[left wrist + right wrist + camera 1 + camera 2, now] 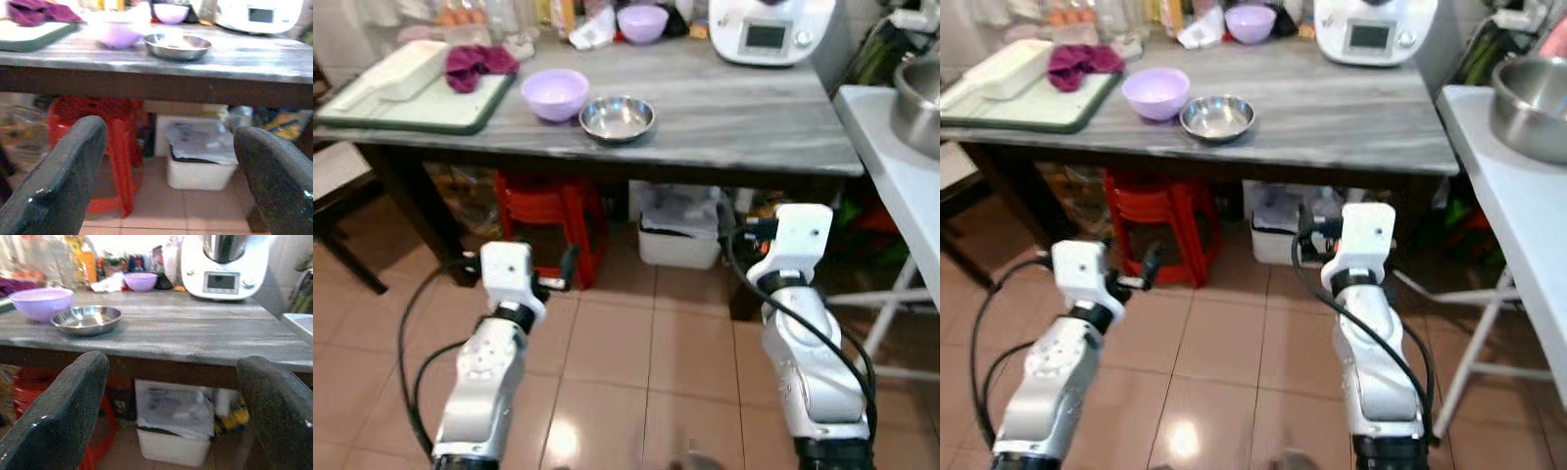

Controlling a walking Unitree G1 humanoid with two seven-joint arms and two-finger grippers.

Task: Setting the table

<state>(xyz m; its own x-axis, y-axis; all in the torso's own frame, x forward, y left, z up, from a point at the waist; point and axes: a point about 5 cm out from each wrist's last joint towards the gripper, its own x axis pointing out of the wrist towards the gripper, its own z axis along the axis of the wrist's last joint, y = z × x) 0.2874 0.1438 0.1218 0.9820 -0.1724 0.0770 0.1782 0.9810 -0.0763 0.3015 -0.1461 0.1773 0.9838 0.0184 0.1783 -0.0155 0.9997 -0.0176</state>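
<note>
In front of the table point(724, 127) edge, the left gripper point(168, 183) and right gripper point(171, 413) gaped empty; a steel bowl point(617, 117) touched the purple bowl point(555, 93) near that edge.

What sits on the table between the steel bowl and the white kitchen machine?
Nothing: bare grey tabletop lies between the steel bowl and the white kitchen machine, clearest in the left eye view.

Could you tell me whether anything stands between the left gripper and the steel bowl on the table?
Nothing stands between them. The open left gripper is in front of and higher than the table edge, and the steel bowl sits near that front edge, beside the purple bowl.
</note>
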